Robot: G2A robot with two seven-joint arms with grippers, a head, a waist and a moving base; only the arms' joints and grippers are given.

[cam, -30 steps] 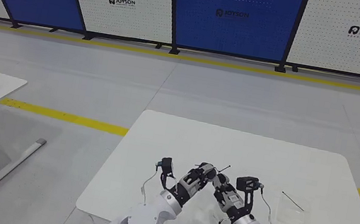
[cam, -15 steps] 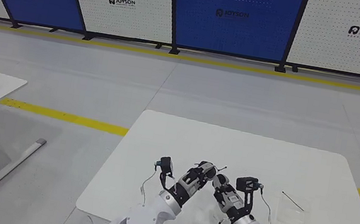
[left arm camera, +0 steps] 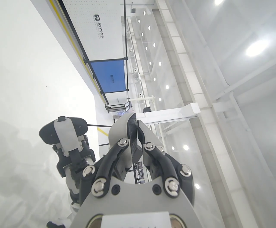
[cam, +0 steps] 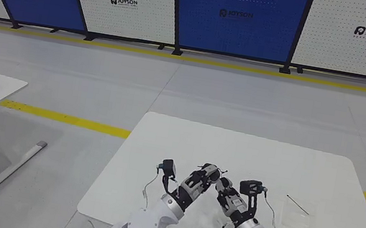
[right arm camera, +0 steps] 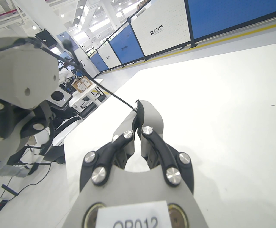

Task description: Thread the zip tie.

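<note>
Now zip tie point(right arm camera: 107, 91) tip sticks out less than second ago; left gripper point(left arm camera: 135, 127), right gripper point(right arm camera: 137, 114) both clamp it; threading likely advancing.

clear tray point(cam: 296, 219) on white table point(cam: 235, 148)

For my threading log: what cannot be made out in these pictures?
Whether the left claw pinches the zip tie: left wrist view, its own finger hides the strap.
Zip tie's far end: right wrist view, blurred, beyond the right claw.
Threading state: top view, too small.
</note>
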